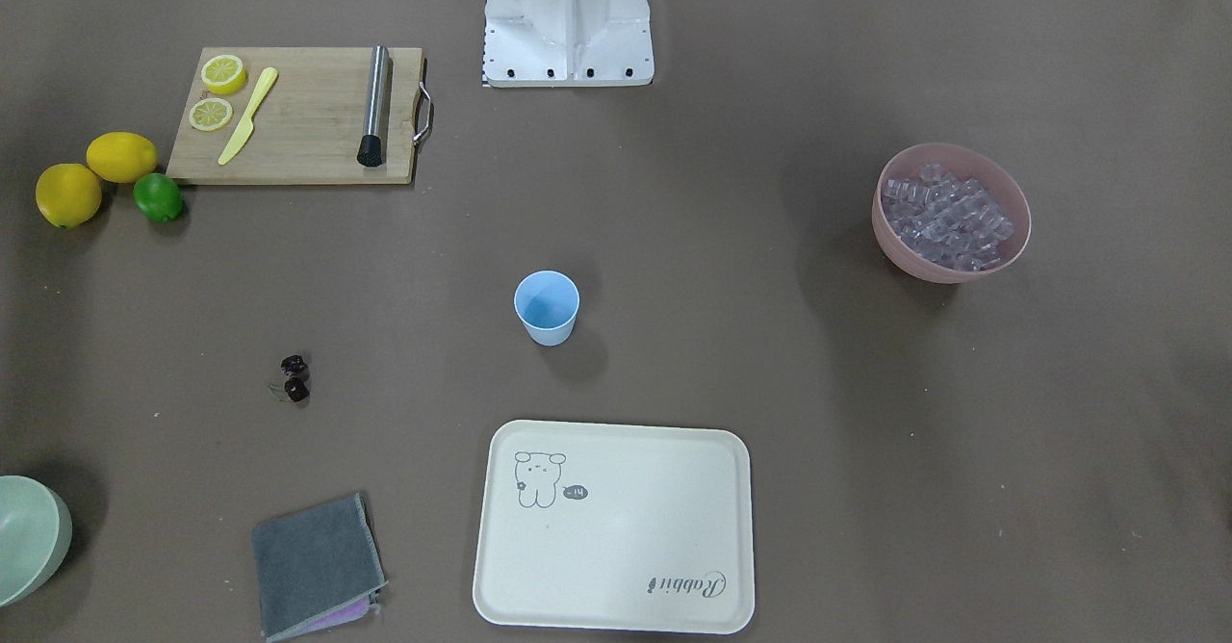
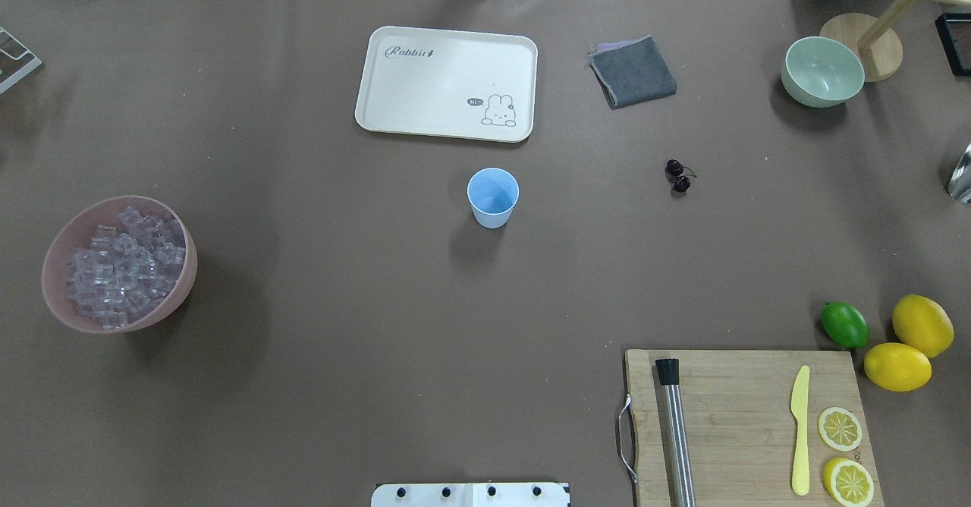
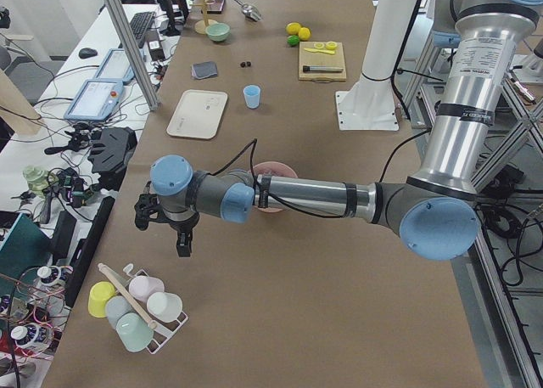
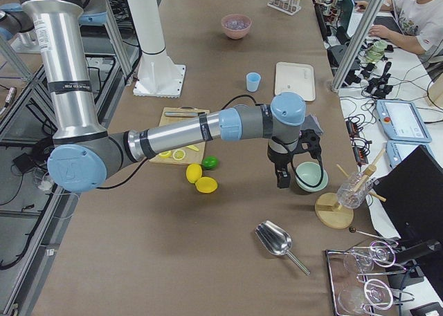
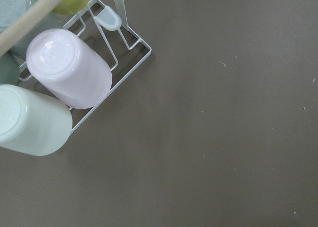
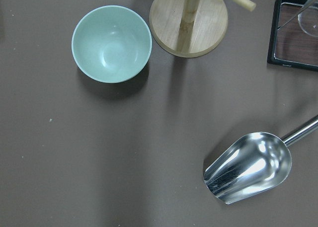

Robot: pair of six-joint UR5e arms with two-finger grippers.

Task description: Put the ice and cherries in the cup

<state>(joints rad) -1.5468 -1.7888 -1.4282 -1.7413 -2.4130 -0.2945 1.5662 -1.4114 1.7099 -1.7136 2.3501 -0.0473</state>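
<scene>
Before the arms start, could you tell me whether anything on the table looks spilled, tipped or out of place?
Nothing stands out. The cup stands upright and empty, the ice is all inside the pink bowl with none spilled beside it, and the cherries lie together on the table.

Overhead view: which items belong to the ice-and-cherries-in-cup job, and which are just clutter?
Job: cup, ice in the pink bowl, cherries.
Clutter: tray, grey cloth, green bowl, cutting board with knife, steel rod and lemon slices, lime, lemons.
</scene>
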